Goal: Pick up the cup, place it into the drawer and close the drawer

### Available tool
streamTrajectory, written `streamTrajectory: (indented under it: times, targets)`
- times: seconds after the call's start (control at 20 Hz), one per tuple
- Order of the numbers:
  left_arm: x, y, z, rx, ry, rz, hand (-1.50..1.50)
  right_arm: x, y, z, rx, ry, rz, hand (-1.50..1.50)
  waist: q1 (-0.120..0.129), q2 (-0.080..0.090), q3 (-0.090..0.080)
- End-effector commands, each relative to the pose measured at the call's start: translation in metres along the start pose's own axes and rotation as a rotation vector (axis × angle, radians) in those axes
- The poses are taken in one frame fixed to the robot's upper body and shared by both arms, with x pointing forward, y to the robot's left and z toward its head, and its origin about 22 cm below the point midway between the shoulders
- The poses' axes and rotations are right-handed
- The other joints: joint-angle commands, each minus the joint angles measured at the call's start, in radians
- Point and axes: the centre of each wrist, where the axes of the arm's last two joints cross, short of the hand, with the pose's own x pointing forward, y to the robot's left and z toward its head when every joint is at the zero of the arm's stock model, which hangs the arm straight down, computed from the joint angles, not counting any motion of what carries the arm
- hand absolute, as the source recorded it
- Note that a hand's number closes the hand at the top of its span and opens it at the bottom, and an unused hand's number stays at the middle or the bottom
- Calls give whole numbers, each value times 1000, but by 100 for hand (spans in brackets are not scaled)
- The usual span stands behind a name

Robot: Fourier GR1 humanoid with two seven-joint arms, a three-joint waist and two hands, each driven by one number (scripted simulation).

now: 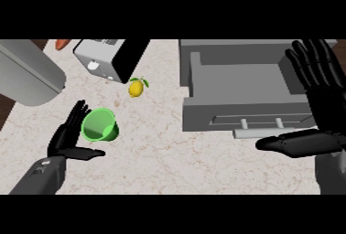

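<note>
The green cup [101, 124] stands upright on the table [162, 160], just beside the left hand [67, 137], fingers straight and apart. A lemon [137, 87] and toaster [108, 57] sit beyond. The right hand [317, 91], fingers spread, rests over the open drawer [236, 87].

We are looking down at a pale speckled counter [169, 160]. On it are a green cup [101, 124] standing upright, a lemon [137, 87], a toaster [108, 57], and a grey drawer unit [236, 82] standing open.
</note>
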Motion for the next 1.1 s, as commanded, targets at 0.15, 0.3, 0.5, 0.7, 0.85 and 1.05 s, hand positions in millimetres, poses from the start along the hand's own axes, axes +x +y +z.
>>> streamTrajectory:
  times: [0.15,0.3,0.5,0.7,0.85,1.05]
  targets:
    - [-9,0,12,-19,-70,44,-150,-3,-9,20,22,18,-19,-150,-19,3,-1]
    - [-14,-37,-7,-27,-82,35,-150,-3,-7,3,14,8,-4,-150,-11,4,-1]
    - [-16,-23,5,-62,-90,48,-150,3,-13,4,-24,1,-2,-150,-14,5,-2]
    - [-10,-33,-10,-90,-96,66,-150,-1,-10,-5,1,7,3,-150,-14,7,-2]
    - [-21,-31,7,-108,-90,141,-150,-7,-2,-3,7,19,1,-150,-8,7,-2]
    - [-1,-37,-24,-185,-130,237,150,1,-9,3,21,4,-2,-150,-25,7,-3]
